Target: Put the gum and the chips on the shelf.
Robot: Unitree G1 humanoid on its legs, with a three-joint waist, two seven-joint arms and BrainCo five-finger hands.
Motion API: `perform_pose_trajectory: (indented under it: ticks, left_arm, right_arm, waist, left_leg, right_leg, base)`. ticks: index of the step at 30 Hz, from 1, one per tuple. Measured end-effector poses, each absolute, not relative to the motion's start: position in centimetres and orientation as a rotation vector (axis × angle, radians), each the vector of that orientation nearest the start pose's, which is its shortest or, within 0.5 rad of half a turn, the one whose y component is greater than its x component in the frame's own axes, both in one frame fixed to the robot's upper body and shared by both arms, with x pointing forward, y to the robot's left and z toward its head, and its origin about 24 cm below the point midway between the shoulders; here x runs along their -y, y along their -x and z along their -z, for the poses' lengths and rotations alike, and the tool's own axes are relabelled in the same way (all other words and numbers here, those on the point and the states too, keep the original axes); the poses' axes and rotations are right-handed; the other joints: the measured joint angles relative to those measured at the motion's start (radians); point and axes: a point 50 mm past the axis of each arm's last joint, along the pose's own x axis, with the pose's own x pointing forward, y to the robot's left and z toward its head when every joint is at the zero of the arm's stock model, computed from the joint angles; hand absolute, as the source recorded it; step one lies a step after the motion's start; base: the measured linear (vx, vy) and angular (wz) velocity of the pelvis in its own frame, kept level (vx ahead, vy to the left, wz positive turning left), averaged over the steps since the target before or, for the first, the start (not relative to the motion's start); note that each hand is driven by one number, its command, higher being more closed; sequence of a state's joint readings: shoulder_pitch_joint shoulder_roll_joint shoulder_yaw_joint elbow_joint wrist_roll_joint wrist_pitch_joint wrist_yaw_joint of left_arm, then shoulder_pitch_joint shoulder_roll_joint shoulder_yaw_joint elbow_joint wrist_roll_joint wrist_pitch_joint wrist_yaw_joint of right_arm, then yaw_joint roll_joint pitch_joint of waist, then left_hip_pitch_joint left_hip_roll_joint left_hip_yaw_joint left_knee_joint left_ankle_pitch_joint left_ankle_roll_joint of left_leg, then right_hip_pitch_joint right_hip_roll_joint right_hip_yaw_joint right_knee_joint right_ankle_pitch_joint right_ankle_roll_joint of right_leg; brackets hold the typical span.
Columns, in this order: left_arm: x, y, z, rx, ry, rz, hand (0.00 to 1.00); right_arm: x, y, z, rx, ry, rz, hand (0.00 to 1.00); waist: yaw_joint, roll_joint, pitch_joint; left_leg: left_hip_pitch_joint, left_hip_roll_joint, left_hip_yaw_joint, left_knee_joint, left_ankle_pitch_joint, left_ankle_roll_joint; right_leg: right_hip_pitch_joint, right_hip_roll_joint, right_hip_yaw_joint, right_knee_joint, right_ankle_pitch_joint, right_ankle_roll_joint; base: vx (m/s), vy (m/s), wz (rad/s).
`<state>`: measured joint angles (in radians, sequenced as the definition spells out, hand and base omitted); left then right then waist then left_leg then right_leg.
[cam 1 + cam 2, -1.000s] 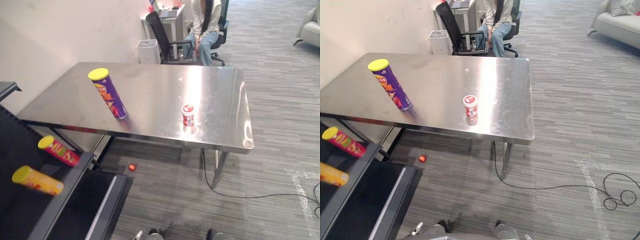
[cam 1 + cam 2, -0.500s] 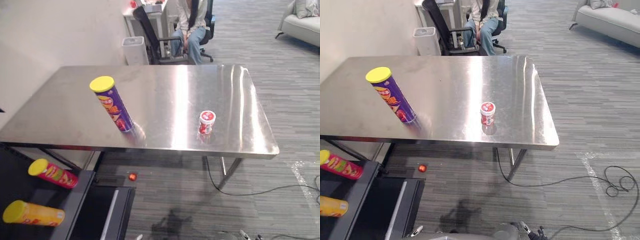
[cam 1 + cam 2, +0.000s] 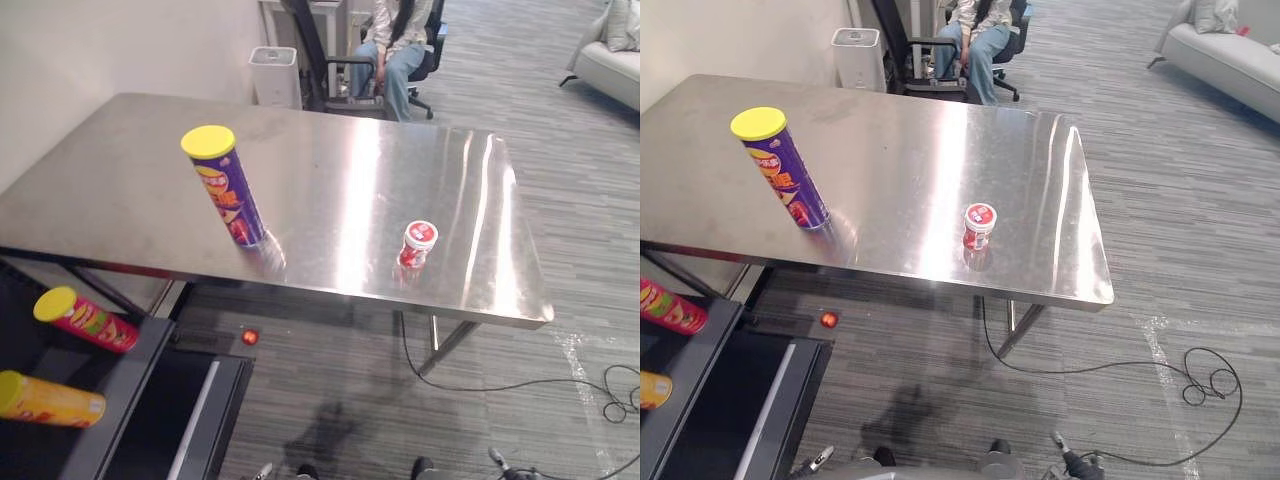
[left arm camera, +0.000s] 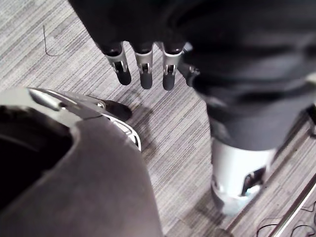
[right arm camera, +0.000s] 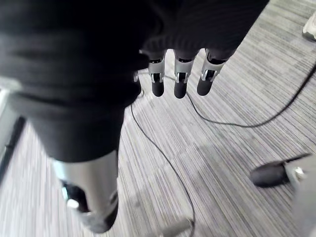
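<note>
Hands hang low over the striped grey floor, close in: the left hand [image 4: 144, 66] with its fingers straight and relaxed, nothing in it, and the right hand [image 5: 180, 79] the same, loose and holding nothing. Down at the robot's left stands a black shelf [image 3: 125, 395] with two cans standing upright, an orange can [image 3: 50, 398] nearer and a red can [image 3: 85, 319] just beyond it, both yellow-lidded. A small red object [image 3: 249, 337] lies on the floor under the table's near edge. On the steel table [image 3: 330, 150], the gum [image 3: 417, 245], a small red-and-white tub, sits upright toward the right near the front edge. The chips [image 3: 228, 192], a tall purple can with a yellow lid, stand well apart from it to the left. Past the far edge a person [image 3: 400, 40] sits in an office chair, with a white bin [image 3: 274, 75] beside it, and a pale sofa [image 3: 620, 45] is off to the right
</note>
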<state>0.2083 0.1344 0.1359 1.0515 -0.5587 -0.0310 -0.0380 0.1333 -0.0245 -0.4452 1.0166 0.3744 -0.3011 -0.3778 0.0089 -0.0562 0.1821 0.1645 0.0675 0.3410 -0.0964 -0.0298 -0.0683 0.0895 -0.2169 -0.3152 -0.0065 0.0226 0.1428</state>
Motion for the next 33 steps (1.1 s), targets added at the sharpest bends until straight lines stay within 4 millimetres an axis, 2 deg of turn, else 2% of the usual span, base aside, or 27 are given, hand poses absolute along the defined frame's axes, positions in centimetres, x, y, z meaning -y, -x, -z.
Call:
perform_pose_trajectory:
  ticks: [2,3,6,10,12,14,15,16,18,19,21,22,25,29,33]
  left_arm:
    - [-22.3,-4.2,16.3,-1.086,0.437,-0.554,0.0]
    - [-22.2,-4.1,16.4,-1.083,0.445,-0.56,0.0]
    - [-22.1,-3.9,16.4,-1.085,0.443,-0.563,0.0]
    - [-22.2,-3.9,16.2,-1.081,0.399,-0.556,0.0]
    - [-22.1,-3.8,16.3,-1.089,0.394,-0.554,0.0]
    - [-22.1,-3.8,16.3,-1.094,0.394,-0.547,0.0]
    - [-22.0,-3.7,16.3,-1.101,0.392,-0.538,0.0]
    - [-22.0,-3.8,16.3,-1.101,0.394,-0.534,0.0]
    - [-21.9,-3.8,16.2,-1.107,0.388,-0.515,0.0]
    - [-22.0,-3.8,16.2,-1.109,0.385,-0.512,0.0]
    - [-22.0,-3.9,16.2,-1.107,0.383,-0.51,0.0]
    - [-22.0,-3.9,16.1,-1.103,0.38,-0.509,0.0]
    - [-22.0,-4.0,16.1,-1.097,0.362,-0.5,0.0]
    - [-22.1,-4.0,16.0,-1.086,0.34,-0.496,0.0]
    - [-22.1,-3.9,16.0,-1.08,0.336,-0.499,0.0]
  right_arm:
    - [27.1,-7.0,13.4,-0.738,-0.297,1.227,0.0]
    - [29.3,-7.0,12.3,-0.662,-0.292,1.313,0.0]
    - [32.7,-7.8,9.9,-0.513,-0.262,1.393,0.0]
    - [34.7,-9.7,6.8,-0.351,-0.189,1.399,0.0]
    - [35.3,-11.7,4.8,-0.24,-0.16,1.359,0.0]
    - [35.3,-13.2,3.2,-0.16,-0.129,1.318,0.0]
    - [35.2,-14.1,2.1,-0.113,-0.095,1.283,0.0]
    - [35.1,-14.5,1.5,-0.087,-0.074,1.262,0.0]
    - [34.4,-16.3,-1.1,0.025,0.008,1.162,0.0]
    - [34.2,-16.7,-1.7,0.05,0.029,1.134,0.0]
    - [33.2,-18.1,-3.6,0.13,0.077,1.009,0.0]
    - [31.8,-19.4,-5.5,0.205,0.141,0.851,0.0]
    - [30.1,-21.1,-8.3,0.303,0.236,0.613,0.0]
    - [28.5,-21.9,-10.1,0.358,0.333,0.42,0.0]
    - [27.8,-22.4,-10.3,0.347,0.357,0.297,0.0]
  waist:
    - [-0.001,-0.003,0.002]
    - [0.0,-0.003,0.002]
    - [0.0,0.001,-0.004]
    - [-0.001,0.002,-0.012]
    - [-0.001,0.002,-0.018]
    - [-0.001,0.012,-0.025]
    - [-0.001,0.007,-0.036]
    - [-0.002,0.018,-0.042]
    - [-0.006,0.019,-0.043]
    - [-0.007,0.019,-0.043]
    - [-0.007,0.019,-0.043]
    - [-0.008,0.02,-0.044]
    - [-0.007,0.019,-0.044]
    - [-0.007,0.016,-0.046]
    - [-0.007,0.012,-0.048]
  left_leg:
    - [0.001,-0.001,-0.002,-0.006,0.01,0.0]
    - [0.004,-0.002,-0.003,-0.007,0.012,0.002]
    - [0.001,-0.005,-0.003,-0.008,0.013,0.002]
    - [-0.004,-0.006,0.0,-0.008,0.007,-0.004]
    - [-0.006,-0.005,0.002,-0.008,0.003,-0.005]
    - [-0.008,-0.006,0.003,-0.008,-0.001,-0.007]
    - [-0.024,-0.006,0.004,-0.007,0.0,-0.004]
    - [-0.026,-0.007,0.004,-0.007,0.002,0.0]
    - [-0.03,-0.01,0.005,-0.004,0.002,-0.001]
    - [-0.029,-0.01,0.004,-0.001,0.002,-0.001]
    - [-0.026,-0.008,0.004,0.0,0.002,-0.001]
    - [-0.024,-0.006,0.004,0.0,0.002,-0.001]
    - [-0.023,-0.003,0.003,0.0,-0.001,-0.005]
    - [-0.023,-0.002,0.0,0.0,-0.003,-0.004]
    - [-0.023,-0.002,-0.002,-0.001,-0.003,-0.004]
  right_leg:
    - [-0.003,-0.004,-0.003,0.009,-0.019,0.007]
    - [-0.001,-0.005,-0.003,0.01,-0.025,0.004]
    - [0.0,-0.011,-0.002,0.009,-0.028,0.011]
    - [-0.001,-0.014,0.0,0.008,-0.027,0.013]
    - [-0.002,-0.014,0.007,0.008,-0.027,0.013]
    - [-0.007,-0.014,0.012,0.006,-0.024,0.014]
    - [-0.022,-0.013,0.016,0.006,-0.02,0.01]
    - [-0.025,-0.013,0.017,0.006,-0.019,0.01]
    - [-0.033,-0.01,0.02,0.006,-0.013,0.019]
    - [-0.033,-0.009,0.021,0.006,-0.013,0.019]
    - [-0.032,-0.006,0.026,0.006,-0.013,0.018]
    - [-0.033,-0.003,0.031,0.006,-0.012,0.017]
    - [-0.032,-0.001,0.034,0.007,-0.011,0.016]
    - [-0.032,-0.001,0.034,0.01,-0.011,0.016]
    - [-0.032,0.0,0.035,0.011,-0.011,0.016]
  base:
    - [-0.14,-0.077,0.03]
    - [-0.1,-0.024,0.03]
    - [-0.08,0.004,0.01]
    - [-0.02,0.01,0.01]
    - [0.02,0.007,-0.02]
    - [0.06,0.016,-0.07]
    - [0.08,0.011,-0.07]
    - [0.1,0.007,-0.05]
    - [0.12,0.003,-0.01]
    - [0.13,-0.003,0.01]
    - [0.1,-0.018,-0.04]
    - [0.07,-0.025,-0.06]
    - [0.04,-0.029,0.0]
    - [0.0,-0.01,0.02]
    - [-0.05,-0.03,-0.01]
